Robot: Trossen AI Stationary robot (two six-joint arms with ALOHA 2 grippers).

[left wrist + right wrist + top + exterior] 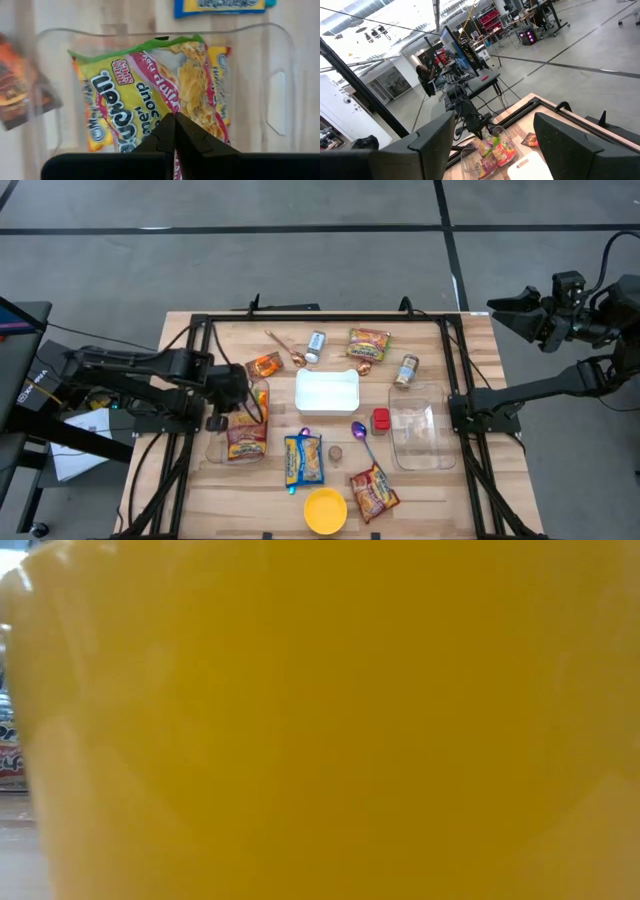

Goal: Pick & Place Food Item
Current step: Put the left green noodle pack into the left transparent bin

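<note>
The yellow bowl [325,510] sits at the near edge of the table [470,500] and fills almost the whole low view [330,720]. Just behind it lie an orange-red snack packet [374,492] and a blue-and-yellow packet [303,459], with a purple spoon [361,436] between them.

Farther in, on the left, the left gripper [246,406] is over a clear plastic tub [237,425]. Its fingers [165,137] are pressed together well above a ramen noodle packet [150,95], which lies flat inside the tub. On the right lies a second clear tub [420,438], with a small red item [381,419] just beside it. A white rectangular container [327,391] occupies the middle of the table.

Toward the far edge lie another ramen packet [368,344], a small orange packet [265,365], a copper-coloured spoon [286,349] and two small jars [406,370].

The right gripper [492,145] is held up off the table's far right corner, its fingers spread and holding nothing.
</note>
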